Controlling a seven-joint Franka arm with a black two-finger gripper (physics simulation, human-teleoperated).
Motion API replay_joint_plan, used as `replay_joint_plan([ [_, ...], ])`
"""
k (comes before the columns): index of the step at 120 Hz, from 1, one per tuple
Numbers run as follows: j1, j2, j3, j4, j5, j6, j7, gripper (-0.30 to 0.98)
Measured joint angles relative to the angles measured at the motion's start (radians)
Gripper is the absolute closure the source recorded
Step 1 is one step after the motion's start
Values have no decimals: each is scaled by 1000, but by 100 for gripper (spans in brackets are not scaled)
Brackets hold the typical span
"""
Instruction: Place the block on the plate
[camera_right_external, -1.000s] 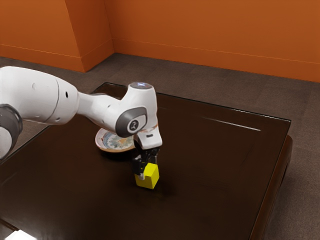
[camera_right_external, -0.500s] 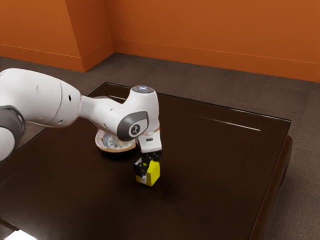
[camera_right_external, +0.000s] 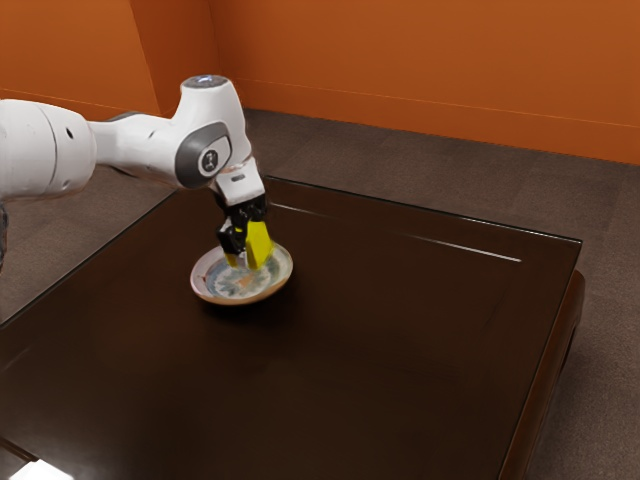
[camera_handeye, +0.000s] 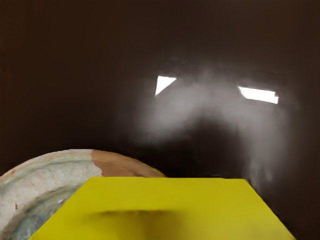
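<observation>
1. At the exterior view's left, the white arm (camera_right_external: 145, 148) reaches in over the worktop (camera_right_external: 400, 350), above an orange wall's (camera_right_external: 70, 50) foot and grey-brown floor (camera_right_external: 60, 245) as seen behind it. At the lower left corner there is a bright white patch (camera_right_external: 40, 471).
2. Next along is the plate (camera_right_external: 204, 289), a round, shallow dish with a pale rim and a patterned middle, lying on the worktop. Its near rim and much of its middle are in plain sight.
3. The black tool (camera_right_external: 246, 251) points down over the plate, toward its far side. It is clenched on the block, one finger (camera_right_external: 232, 240) covering part of the block's near side.
4. The block (camera_right_external: 260, 244) is yellow and sits between the tool's fingertips, its lower end reaching down past them, in front of the plate's middle as the exterior view has it. Whether it touches the plate, I cannot tell.
5. In the wrist view the block is just under the hand, with part of the plate's rim emerging beside it and dark worktop beyond.
6. Farther toward the exterior view's right, a thin pale streak (camera_right_external: 470, 249) crosses the worktop near its far edge.
</observation>
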Motion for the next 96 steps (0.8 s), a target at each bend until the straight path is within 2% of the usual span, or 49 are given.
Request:
replay_joint_plan([
  [15, 73, 136, -1, 127, 4, -17, 8, 27],
  [30, 117, 264, 0, 242, 6, -24, 15, 30],
  [38, 125, 311, 0, 273, 6, -25, 18, 27],
  [44, 128, 327, 0, 280, 6, -25, 20, 31],
  [46, 129, 330, 0, 281, 6, -25, 20, 28],
  [68, 123, 305, -1, 280, 4, -30, 24, 14],
  [86, 115, 197, -3, 248, -11, -91, 19, 7],
  [96, 72, 104, 9, 205, -24, -157, -11, 5],
])
